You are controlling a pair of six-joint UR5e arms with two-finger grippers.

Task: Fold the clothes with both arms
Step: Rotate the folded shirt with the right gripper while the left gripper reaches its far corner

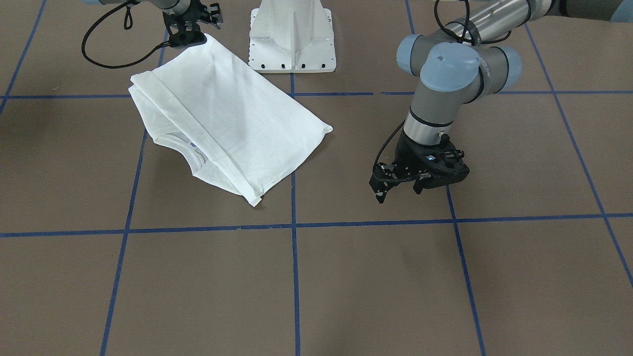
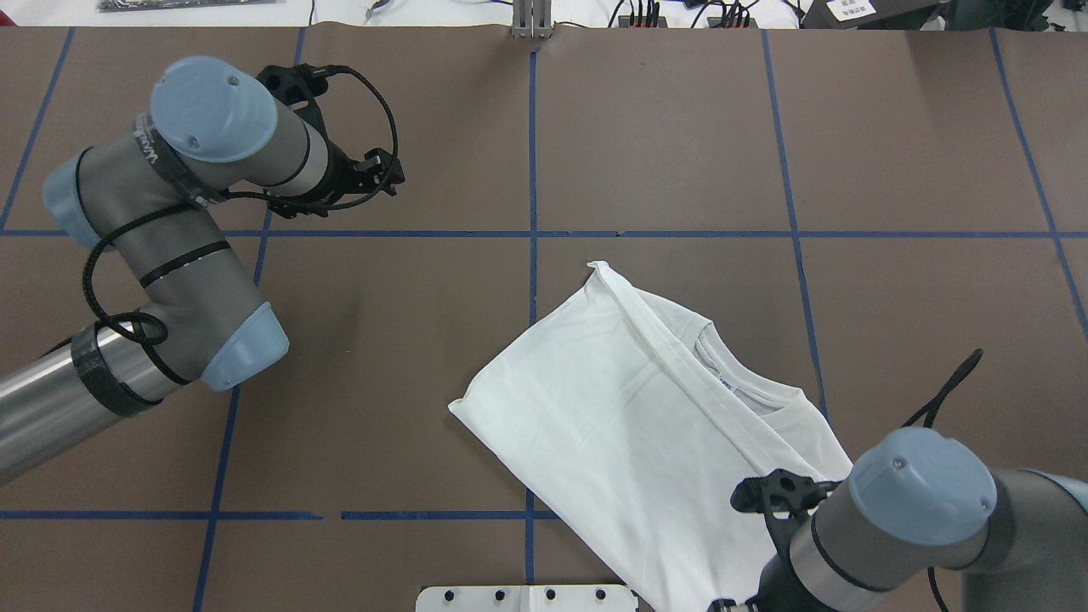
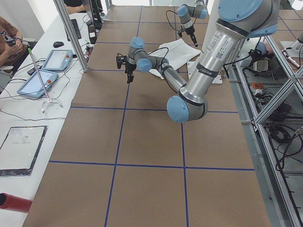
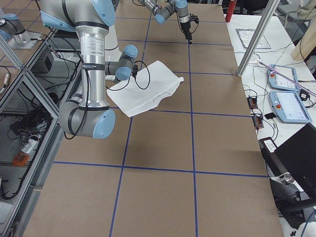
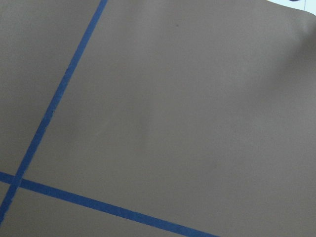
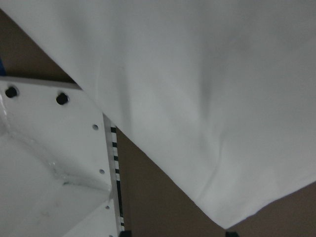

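T-shirt [image 1: 227, 118] folded, right gripper [image 1: 189, 40] opening above the corner; left gripper [image 1: 399, 194] jaws apart, well clear of it.

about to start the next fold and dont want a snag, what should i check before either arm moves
1. Clearance: left gripper hangs over bare table, apart from the T-shirt: ok.
2. Hand free: left gripper open and empty: ok.
3. Hold: right gripper sits at the shirt's corner by the white base; grip: none, jaws opening.
4. Layers lined up: not ok, the collar peeks past the top layer.
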